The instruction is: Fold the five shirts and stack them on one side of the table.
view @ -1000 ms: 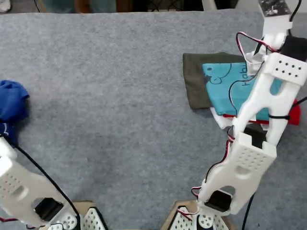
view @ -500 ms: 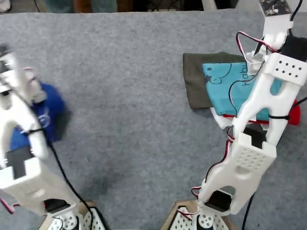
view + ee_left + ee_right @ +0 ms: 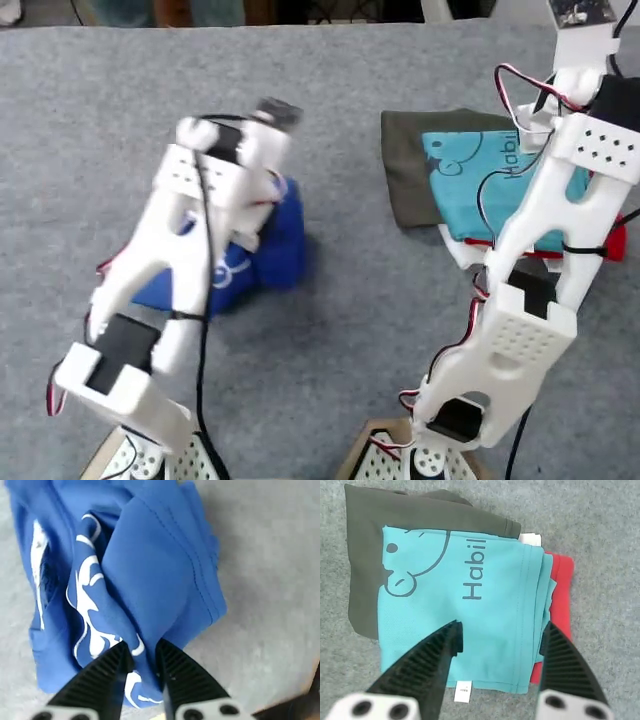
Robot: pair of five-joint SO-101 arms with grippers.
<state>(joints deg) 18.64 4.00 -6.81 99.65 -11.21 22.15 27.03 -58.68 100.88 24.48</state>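
A crumpled blue shirt (image 3: 268, 250) with white print lies left of the table's middle, partly under the left arm. My left gripper (image 3: 144, 656) is shut on a fold of this blue shirt (image 3: 150, 575). At the right side lies a stack of folded shirts: a teal shirt (image 3: 470, 615) with dark print on top, an olive one (image 3: 365, 570) beneath it, a red one (image 3: 560, 580) and a white one (image 3: 530, 539) peeking out at its edges. My right gripper (image 3: 497, 645) hangs open above the teal shirt (image 3: 470, 180).
Grey felt (image 3: 330, 90) covers the whole table. The right arm (image 3: 540, 250) stretches over the near edge of the stack. The arms' bases (image 3: 400, 460) sit at the front edge. Open felt lies between the blue shirt and the stack.
The left arm has swung from the far left edge toward the table's middle, dragging the blue shirt with it. The right arm and the stack have stayed put.
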